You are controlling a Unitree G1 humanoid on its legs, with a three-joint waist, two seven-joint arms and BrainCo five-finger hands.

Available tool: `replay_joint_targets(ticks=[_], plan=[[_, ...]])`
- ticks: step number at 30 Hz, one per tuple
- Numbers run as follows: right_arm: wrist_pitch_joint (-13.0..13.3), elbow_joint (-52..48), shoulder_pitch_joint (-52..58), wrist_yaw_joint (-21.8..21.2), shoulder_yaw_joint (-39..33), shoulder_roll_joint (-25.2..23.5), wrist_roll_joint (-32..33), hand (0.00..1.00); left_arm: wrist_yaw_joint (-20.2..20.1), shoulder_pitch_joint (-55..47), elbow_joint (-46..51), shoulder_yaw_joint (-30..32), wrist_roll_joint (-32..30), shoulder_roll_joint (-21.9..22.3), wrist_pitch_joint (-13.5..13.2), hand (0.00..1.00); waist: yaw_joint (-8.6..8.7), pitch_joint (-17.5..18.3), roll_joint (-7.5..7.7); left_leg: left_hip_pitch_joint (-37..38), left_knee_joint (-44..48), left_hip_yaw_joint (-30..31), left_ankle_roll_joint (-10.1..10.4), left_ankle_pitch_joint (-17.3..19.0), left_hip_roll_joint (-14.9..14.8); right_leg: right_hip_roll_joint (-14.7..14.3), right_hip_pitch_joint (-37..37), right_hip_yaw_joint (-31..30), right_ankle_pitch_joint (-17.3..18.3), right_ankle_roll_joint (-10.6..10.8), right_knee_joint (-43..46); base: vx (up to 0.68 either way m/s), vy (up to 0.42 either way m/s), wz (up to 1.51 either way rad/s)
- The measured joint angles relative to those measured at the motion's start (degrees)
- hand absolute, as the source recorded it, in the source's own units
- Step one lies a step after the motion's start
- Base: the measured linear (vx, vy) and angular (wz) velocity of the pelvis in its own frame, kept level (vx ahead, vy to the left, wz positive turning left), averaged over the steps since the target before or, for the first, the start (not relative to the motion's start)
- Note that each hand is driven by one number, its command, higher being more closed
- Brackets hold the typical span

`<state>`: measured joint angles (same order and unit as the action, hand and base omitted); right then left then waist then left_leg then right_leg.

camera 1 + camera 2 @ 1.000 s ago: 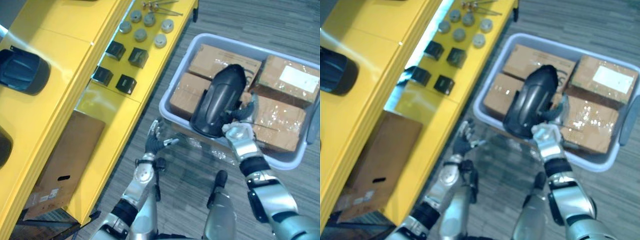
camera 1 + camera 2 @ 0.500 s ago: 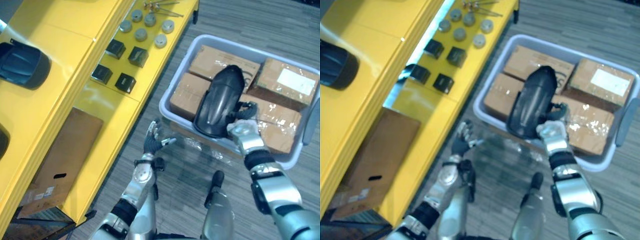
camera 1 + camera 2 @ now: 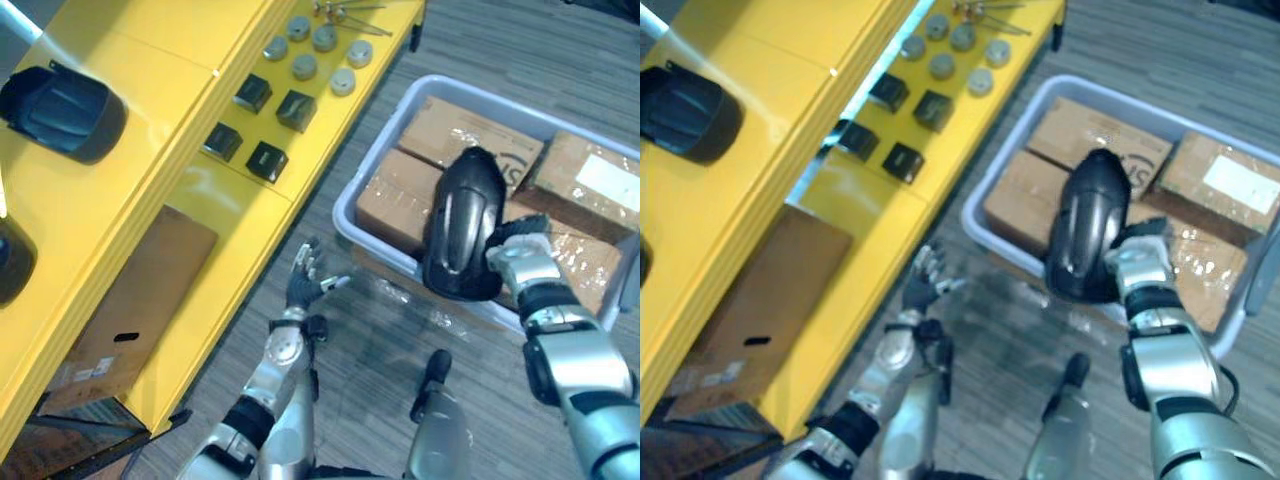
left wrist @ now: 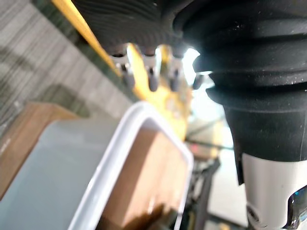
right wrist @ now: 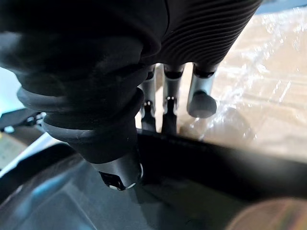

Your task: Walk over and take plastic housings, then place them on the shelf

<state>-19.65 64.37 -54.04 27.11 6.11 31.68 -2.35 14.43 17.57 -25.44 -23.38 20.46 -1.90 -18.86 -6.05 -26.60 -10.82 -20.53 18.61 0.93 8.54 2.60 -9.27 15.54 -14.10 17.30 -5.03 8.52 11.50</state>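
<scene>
Gripping black housing (image 3: pixel 462 225), right hand (image 3: pixel 515 265); in wrist view, fingers (image 5: pixel 201 96) seemingly over edge

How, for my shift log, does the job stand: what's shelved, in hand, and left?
Done: a dark housing and part of a second housing lie on the yellow shelf. In hand: the right hand grips a third housing above the grey bin; the left hand is open. Left: shelve it.

Bare floor (image 3: pixel 370 350) between yellow shelf (image 3: pixel 215 215) and grey bin (image 3: pixel 385 150) seems passable.
</scene>
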Motion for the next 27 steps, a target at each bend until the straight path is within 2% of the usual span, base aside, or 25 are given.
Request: replay_joint_targets(ticks=[4,9,16,18,23,27], plan=[[2.6,-0.1,-1.6,1.9,0.8,2.4,-3.2,1.00,0.0,-0.3,1.0,0.0,0.0,0.0,-0.4,0.00,-0.65,-0.2,-1.83,-1.0,0.3,0.1,0.2,-0.1,0.0,-0.1,-0.8,0.0,-0.2,0.2,-0.1,-0.01,0.004,0.01],[5.3,-0.8,-3.6,3.5,3.2,5.2,-5.8,1.00,0.1,-0.5,3.5,0.0,-0.4,-0.2,-1.1,0.00,-0.88,-0.2,-1.91,-1.6,1.1,0.2,0.4,0.0,-0.1,-0.2,-1.1,0.0,-0.4,0.4,-0.1,0.04,0.004,0.00],[9.3,-4.6,-7.1,8.0,7.0,6.6,-8.0,1.00,1.1,4.5,3.8,0.0,-3.1,-4.0,-0.8,0.00,-0.95,-0.2,-1.89,-1.6,1.3,0.1,0.4,0.2,-0.2,-0.3,-1.1,-0.2,-0.5,0.3,-0.1,0.00,0.001,0.00],[10.9,-5.4,-8.1,8.9,7.0,6.6,-8.8,1.00,1.6,8.2,3.8,0.2,-3.8,-5.0,0.4,0.00,-0.95,-0.2,-1.86,-1.6,1.4,0.1,0.4,0.2,-0.2,-0.3,-1.1,-0.3,-0.5,0.2,-0.1,0.00,0.000,0.00],[12.3,-9.4,-10.1,10.5,7.0,6.3,-10.3,1.00,1.7,15.4,3.8,1.2,-5.2,-7.3,3.3,0.00,-0.79,-0.5,-1.44,-1.6,1.2,-1.2,0.4,0.1,-0.7,-0.7,-2.1,-1.5,-1.0,0.1,-0.3,0.00,0.001,-0.11],[12.6,-10.6,-12.8,10.5,7.0,4.5,-10.4,1.00,0.6,21.8,1.0,2.4,-4.0,-7.8,7.1,0.00,0.72,-1.0,-0.64,-1.6,1.0,-1.6,0.4,0.1,-0.9,-0.9,-2.4,-2.0,-1.4,0.1,-0.8,0.02,-0.001,-0.08]])
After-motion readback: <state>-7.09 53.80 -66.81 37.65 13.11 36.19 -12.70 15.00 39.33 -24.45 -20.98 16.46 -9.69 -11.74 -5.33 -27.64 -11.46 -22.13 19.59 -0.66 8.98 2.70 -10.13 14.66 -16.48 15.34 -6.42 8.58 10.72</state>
